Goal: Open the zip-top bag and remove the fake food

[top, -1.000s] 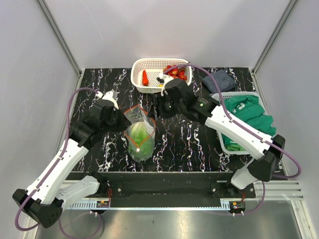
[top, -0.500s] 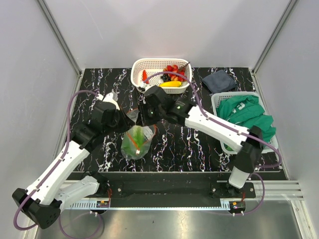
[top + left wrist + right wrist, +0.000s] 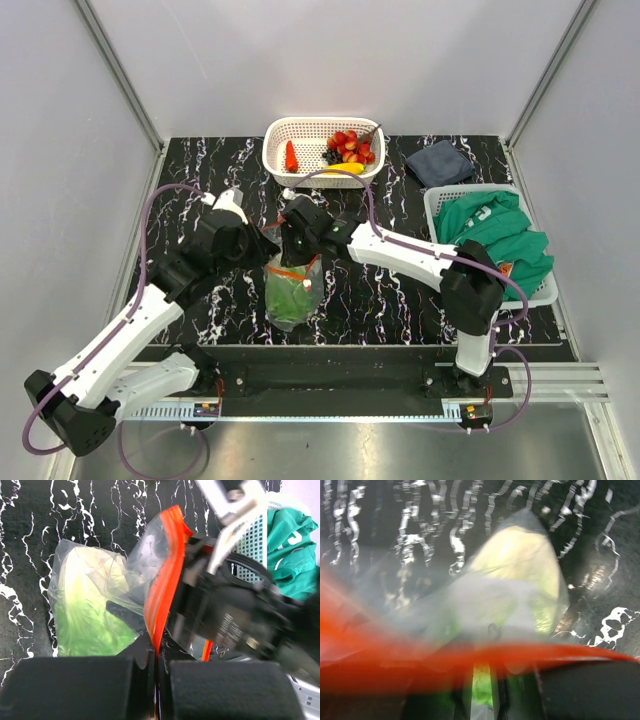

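Top external view: zip-top bag [image 3: 292, 292] is mid table [image 3: 200, 160], rim end raised btw the two pincers, leafy green lettuce [image 3: 80, 625] inside. L pincer [image 3: 155, 662] is clamped tight on the bag's orange zip strip [image 3: 165, 580]; left wrist view shows strip pinched btw the black pads [image 3: 75, 690], no gap. R pincer [image 3: 291, 250] is at same rim, opposite side, just beside the L one. Its jaws look narrow and the strip runs across the tips in right wrist view, but blur hides whether it actually grips, so can't tell. White basket [image 3: 280, 135] at far edge holds strawberries [image 3: 350, 143], grapes [image 3: 331, 156], banana [image 3: 345, 168], red pepper [image 3: 291, 155]. Green cloth [image 3: 495, 230] lies in 2nd basket [image 3: 437, 200] at right, grey cloth [image 3: 440, 162] just beyond it.
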Action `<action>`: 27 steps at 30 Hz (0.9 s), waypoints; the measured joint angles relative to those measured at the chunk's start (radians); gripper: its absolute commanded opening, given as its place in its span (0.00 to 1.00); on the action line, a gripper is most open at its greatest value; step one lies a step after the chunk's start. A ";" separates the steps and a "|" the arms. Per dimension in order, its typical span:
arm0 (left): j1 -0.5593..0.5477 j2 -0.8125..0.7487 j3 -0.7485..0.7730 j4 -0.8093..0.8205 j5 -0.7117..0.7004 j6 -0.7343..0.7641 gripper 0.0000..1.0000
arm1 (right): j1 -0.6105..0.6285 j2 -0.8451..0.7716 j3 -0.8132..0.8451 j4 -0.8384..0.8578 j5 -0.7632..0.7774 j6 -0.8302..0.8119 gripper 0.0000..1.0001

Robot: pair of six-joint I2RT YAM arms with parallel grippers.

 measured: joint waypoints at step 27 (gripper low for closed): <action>-0.014 0.039 -0.083 0.054 -0.008 0.001 0.00 | -0.046 0.186 -0.056 0.200 -0.134 -0.021 0.94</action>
